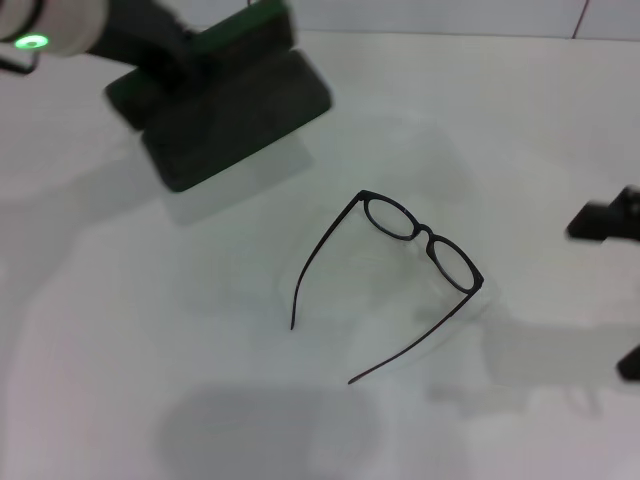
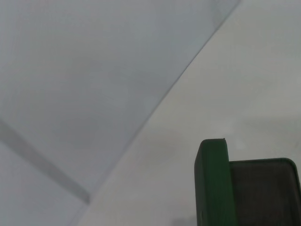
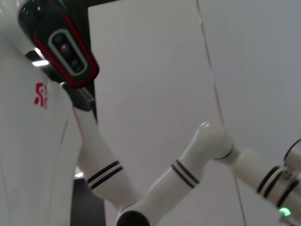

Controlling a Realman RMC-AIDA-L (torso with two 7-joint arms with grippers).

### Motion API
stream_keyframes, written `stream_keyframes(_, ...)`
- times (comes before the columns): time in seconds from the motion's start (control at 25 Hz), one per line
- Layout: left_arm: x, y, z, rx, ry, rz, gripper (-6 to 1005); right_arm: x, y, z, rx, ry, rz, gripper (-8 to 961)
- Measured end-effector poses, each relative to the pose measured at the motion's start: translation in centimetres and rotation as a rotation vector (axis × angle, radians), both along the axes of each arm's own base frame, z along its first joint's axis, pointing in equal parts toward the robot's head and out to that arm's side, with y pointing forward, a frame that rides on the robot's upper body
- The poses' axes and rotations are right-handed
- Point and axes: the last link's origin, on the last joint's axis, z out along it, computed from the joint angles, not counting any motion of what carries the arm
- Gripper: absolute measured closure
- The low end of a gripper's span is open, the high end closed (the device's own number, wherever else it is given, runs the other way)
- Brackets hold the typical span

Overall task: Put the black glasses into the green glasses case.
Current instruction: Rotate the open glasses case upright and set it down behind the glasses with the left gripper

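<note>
The black glasses (image 1: 420, 235) lie unfolded in the middle of the white table, lenses toward the right and both temple arms stretched toward the near left. The green glasses case (image 1: 235, 115) is held open above the table at the far left, its dark lining facing up and its green lid (image 1: 248, 28) raised behind. My left gripper (image 1: 150, 62) is at the case's back edge, dark and overlapping it. In the left wrist view the lid's green edge (image 2: 214, 183) and the case's lining (image 2: 263, 193) show close up. My right gripper (image 1: 620, 290) is at the right edge, open, clear of the glasses.
The white table (image 1: 150, 350) stretches around the glasses, with a pale wall behind it. The right wrist view shows only the robot's white body (image 3: 28, 141) and left arm (image 3: 188, 165).
</note>
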Motion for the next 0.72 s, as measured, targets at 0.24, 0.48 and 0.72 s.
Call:
stream_keyframes(0.24,3.8,1.9,-5.3,-0.099,0.125,-0.307,803,0.6,-1.2,-1.0,-0.034,-0.006,-0.018,193)
stream_keyframes(0.48,4.8,3.6,-10.8,-0.201,0.188,-0.376,798,1.6,-2.3,-1.5,-0.008,0.017,-0.056,199)
stream_keyframes(0.72,5.2,4.2,-14.4,-0.241,0.244,-0.442,794,2.1,-2.6,-1.3,0.004,0.014,-0.072,205)
